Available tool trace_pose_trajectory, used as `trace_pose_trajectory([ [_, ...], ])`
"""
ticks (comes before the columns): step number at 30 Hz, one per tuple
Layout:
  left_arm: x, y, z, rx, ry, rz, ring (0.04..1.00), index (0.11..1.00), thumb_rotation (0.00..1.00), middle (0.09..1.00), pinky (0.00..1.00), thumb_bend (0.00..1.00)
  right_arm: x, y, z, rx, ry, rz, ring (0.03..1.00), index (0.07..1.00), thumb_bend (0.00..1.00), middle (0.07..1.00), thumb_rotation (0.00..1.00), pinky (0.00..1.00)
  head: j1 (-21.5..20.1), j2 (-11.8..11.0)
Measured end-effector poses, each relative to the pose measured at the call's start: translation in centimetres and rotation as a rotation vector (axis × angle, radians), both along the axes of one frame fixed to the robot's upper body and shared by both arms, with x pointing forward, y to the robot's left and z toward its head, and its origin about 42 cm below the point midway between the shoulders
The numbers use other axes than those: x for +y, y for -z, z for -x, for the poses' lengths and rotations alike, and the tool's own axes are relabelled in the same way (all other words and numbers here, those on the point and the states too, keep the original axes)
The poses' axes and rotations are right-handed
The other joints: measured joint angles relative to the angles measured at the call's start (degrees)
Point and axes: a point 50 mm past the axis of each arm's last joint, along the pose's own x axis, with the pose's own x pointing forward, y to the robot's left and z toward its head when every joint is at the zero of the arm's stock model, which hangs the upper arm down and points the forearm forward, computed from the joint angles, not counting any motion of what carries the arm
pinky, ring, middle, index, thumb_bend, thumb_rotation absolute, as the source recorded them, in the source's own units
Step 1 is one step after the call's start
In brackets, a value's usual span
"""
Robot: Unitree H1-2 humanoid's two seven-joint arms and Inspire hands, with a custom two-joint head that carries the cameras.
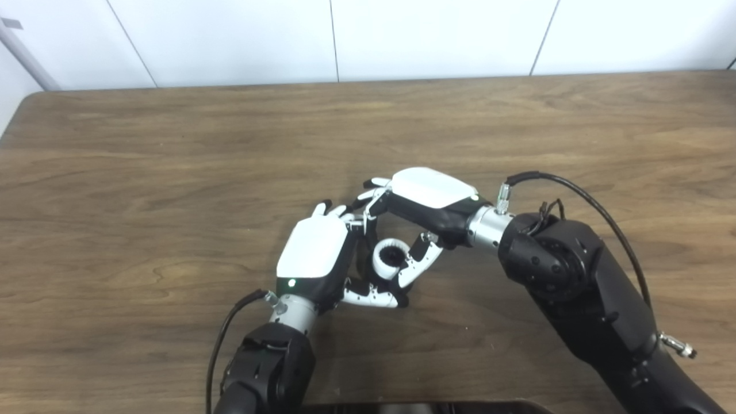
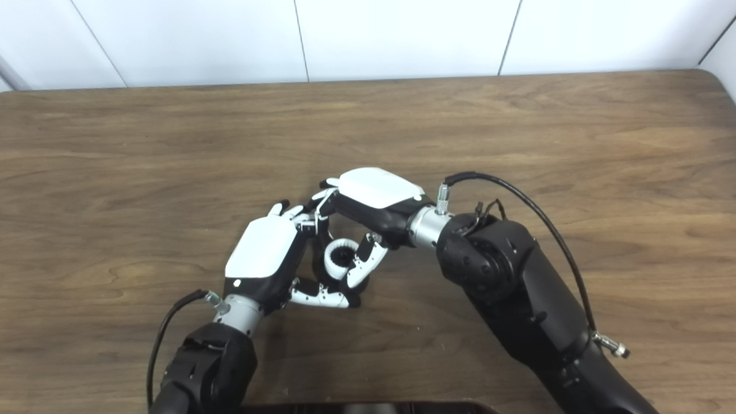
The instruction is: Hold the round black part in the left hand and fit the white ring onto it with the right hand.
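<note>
Stretching across both views, the wooden counter [image 1: 172, 172] is carrying the whole scene, with a white panelled wall [image 1: 402, 34] running behind its far edge. Two black arms are coming in from the bottom edge and meeting near the middle of the counter.

The right arm [image 1: 581, 276] is reaching in from the lower right, bent so that its forearm is angling up and to the left, with a black cable [image 1: 581, 192] looping over the wrist. The right hand [image 1: 428, 198] is lying palm down, its white back facing up, its fingers [image 1: 374, 190] curling downward and leftward, and its thumb [image 1: 420, 259] pointing down beside the ring.

The left arm [image 1: 270, 368] is rising from the lower left, with a thinner cable [image 1: 224, 333] trailing from the wrist. The left hand [image 1: 316, 256] is tilting its white back up and to the left, its fingertips touching those of the right hand, its thumb [image 1: 371, 296] pressing against the near side of the black part.

Between the two palms, the white ring [image 1: 390, 259] is sitting around the round black part [image 1: 393, 256], whose dark centre is showing through the ring's opening. Both hands are closing around this pair, the left hand's fingers mostly hidden behind it. Whether the ring is fully seated is too small to tell.
</note>
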Motion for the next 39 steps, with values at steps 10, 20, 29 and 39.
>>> trace_pose_trajectory([
  [10,0.0,0.0,0.0,0.001,0.000,-0.003,0.911,0.481,0.05,0.782,1.00,0.52,-0.5,0.1,-0.1,0.003,0.003,0.023,0.967,0.620,0.95,0.874,0.23,0.92,-0.2,0.2],
  [20,0.0,0.0,0.0,0.002,0.000,-0.001,0.912,0.481,0.05,0.780,1.00,0.52,-0.5,0.1,-0.1,0.003,0.000,0.023,0.970,0.612,0.96,0.877,0.24,0.93,-0.4,0.2],
  [29,0.0,0.0,-0.1,0.001,0.000,-0.002,0.906,0.481,0.05,0.776,1.00,0.52,-0.6,-0.2,-0.3,-0.003,-0.001,0.023,0.964,0.614,0.96,0.870,0.25,0.91,-0.4,0.2],
  [39,0.1,0.0,-0.1,0.001,-0.001,-0.002,0.912,0.482,0.05,0.777,1.00,0.52,-2.4,-2.3,-2.0,-0.033,0.070,-0.003,0.971,0.631,0.94,0.877,0.28,0.93,-0.4,0.1],
])
